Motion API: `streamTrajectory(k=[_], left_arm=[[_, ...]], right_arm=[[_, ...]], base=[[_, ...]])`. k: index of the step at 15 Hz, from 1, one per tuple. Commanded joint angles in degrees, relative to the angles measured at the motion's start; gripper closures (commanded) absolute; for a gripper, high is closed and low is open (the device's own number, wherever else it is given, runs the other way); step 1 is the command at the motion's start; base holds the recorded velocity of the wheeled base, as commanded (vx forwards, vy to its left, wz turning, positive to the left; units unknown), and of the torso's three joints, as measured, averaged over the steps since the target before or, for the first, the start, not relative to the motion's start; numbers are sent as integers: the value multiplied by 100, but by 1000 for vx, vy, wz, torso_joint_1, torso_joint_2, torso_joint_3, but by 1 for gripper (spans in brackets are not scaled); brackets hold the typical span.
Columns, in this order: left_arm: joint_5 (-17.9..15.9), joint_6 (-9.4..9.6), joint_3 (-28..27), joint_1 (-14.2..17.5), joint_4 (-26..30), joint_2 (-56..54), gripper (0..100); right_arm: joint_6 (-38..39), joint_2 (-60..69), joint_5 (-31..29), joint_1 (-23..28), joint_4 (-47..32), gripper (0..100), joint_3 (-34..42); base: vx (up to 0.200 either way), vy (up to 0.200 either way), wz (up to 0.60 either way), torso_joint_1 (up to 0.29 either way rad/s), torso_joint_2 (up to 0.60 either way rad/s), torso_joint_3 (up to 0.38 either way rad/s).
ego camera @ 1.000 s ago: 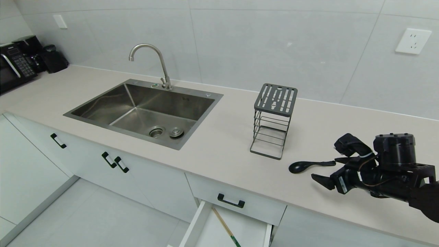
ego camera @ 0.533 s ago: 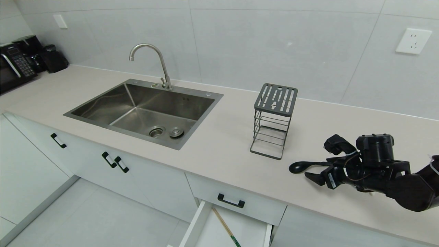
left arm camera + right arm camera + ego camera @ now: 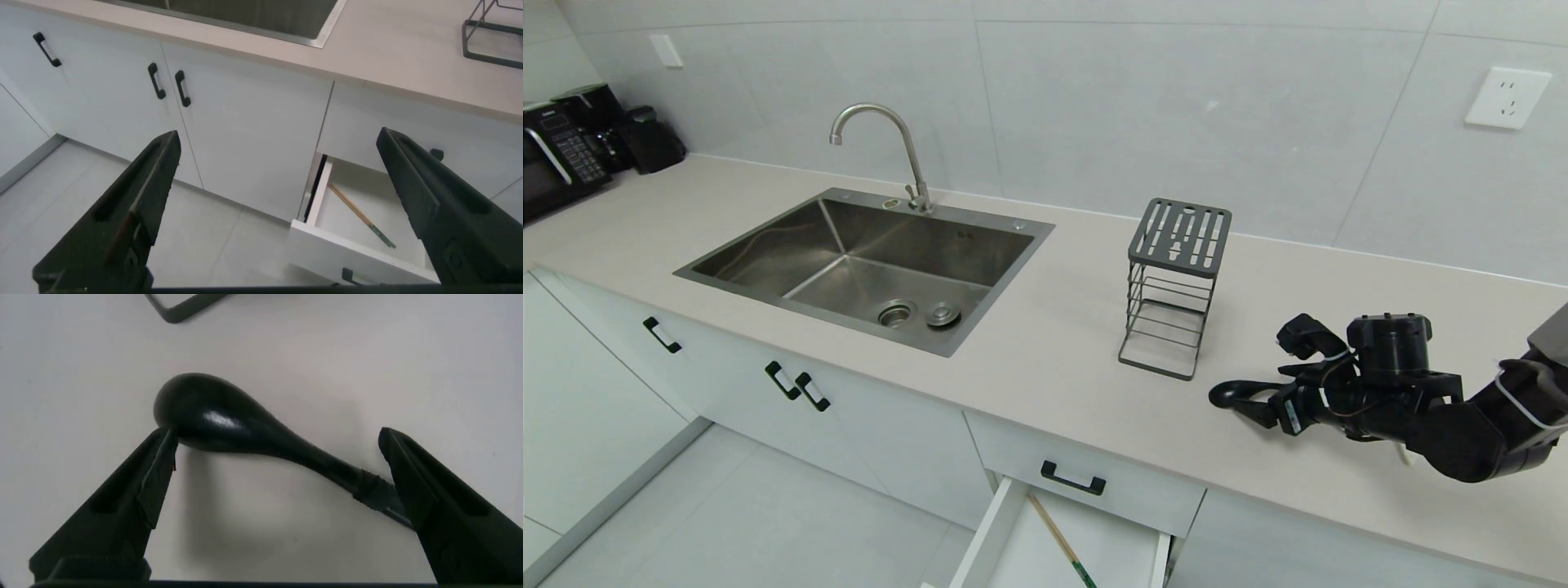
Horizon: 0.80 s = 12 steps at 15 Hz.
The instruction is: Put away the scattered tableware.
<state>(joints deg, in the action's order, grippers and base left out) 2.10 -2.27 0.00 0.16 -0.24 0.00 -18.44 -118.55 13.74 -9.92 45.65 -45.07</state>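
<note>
A black spoon lies on the beige countertop, right of the wire rack, bowl pointing left. My right gripper is open and low over the counter, one finger on each side of the spoon's neck. In the right wrist view the spoon lies between the spread fingertips of the right gripper, touching neither. My left gripper is open and holds nothing, in front of the cabinets. A chopstick lies in the open drawer.
A dark wire rack stands just left of the spoon. The steel sink with its faucet is further left, and a microwave sits at the far left. The open drawer holding the chopstick juts out below the counter edge.
The right gripper has moved left along the counter and now straddles the spoon's neck. The spoon has stayed in place.
</note>
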Motion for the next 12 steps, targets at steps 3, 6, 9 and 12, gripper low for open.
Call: streamTrajectory(k=[3,6,9,12], left_arm=[[1,-2,0,2,-2,0,0],[1,-2,0,2,-2,0,0],[1,-2,0,2,-2,0,0],[1,-2,0,2,-2,0,0]], right_arm=[[-1,-274,59,-10,31,0,-151],[-10,-353,68,-10,31,0,-160],[-142,-379,59,-18,31,0,-160],[-159,-361,59,-18,31,0,-160]], base=[[0,0,0,0,0,0],[0,0,0,0,0,0],[0,0,0,0,0,0],[0,0,0,0,0,0]])
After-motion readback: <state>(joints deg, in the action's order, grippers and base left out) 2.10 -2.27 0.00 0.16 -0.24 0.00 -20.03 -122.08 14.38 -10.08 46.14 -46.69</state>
